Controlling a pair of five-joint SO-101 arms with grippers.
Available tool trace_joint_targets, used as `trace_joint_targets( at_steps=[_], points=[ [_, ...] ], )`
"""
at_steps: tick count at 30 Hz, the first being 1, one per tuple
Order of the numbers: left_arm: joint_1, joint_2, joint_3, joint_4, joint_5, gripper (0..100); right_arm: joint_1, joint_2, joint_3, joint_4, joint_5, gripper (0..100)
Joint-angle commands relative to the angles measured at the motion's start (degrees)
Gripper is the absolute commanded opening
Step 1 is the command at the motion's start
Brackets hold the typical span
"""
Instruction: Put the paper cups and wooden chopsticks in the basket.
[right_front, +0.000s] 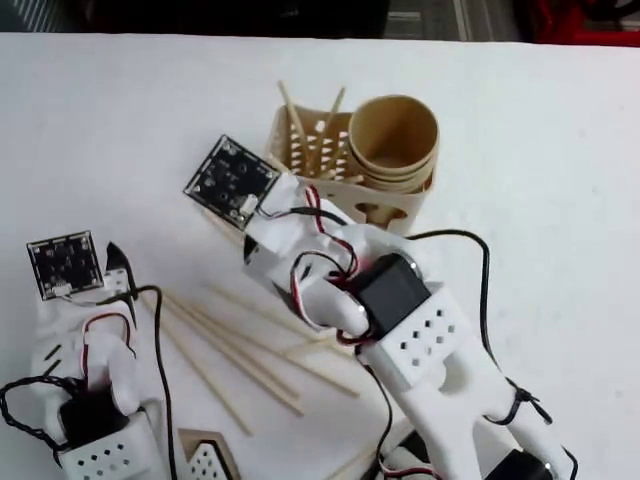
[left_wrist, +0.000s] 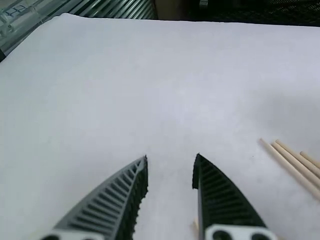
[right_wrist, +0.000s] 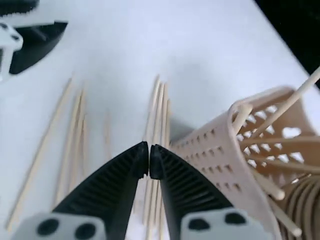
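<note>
1. Now your right gripper (right_wrist: 149, 152) angles down just left of the basket (right_wrist: 215, 155), jaws pinched together over loose wooden chopsticks (right_wrist: 157, 115).
2. Your left gripper (left_wrist: 170, 167) hovers low at near left, jaws parted over the table (left_wrist: 150, 75).
3. Stacked paper cups (right_front: 393, 140) sit in the basket.

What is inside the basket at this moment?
Inside the basket are nested paper cups and a few wooden chopsticks leaning beside them. The basket's floor and the chopsticks' lower ends are covered from sight.

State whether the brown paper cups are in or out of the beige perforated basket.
In: the brown paper cups stand nested within the beige perforated basket.
</note>
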Motion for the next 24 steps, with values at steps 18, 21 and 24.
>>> trace_joint_targets(
  at_steps=[18, 21, 24],
  points=[
    [-0.04, -0.40, -0.18, -0.88, 0.26, 16, 0.66, 25.71, 6.42, -4.35, -0.35, 15.2],
    [-0.04, -0.40, -0.18, -0.88, 0.26, 16, 0.75, 29.93, 6.42, -7.52, -0.26, 15.4],
    [-0.04, -0.40, -0.18, -0.88, 0.26, 16, 0.75, 33.19, 5.80, -9.19, 0.97, 15.5]
  ],
)
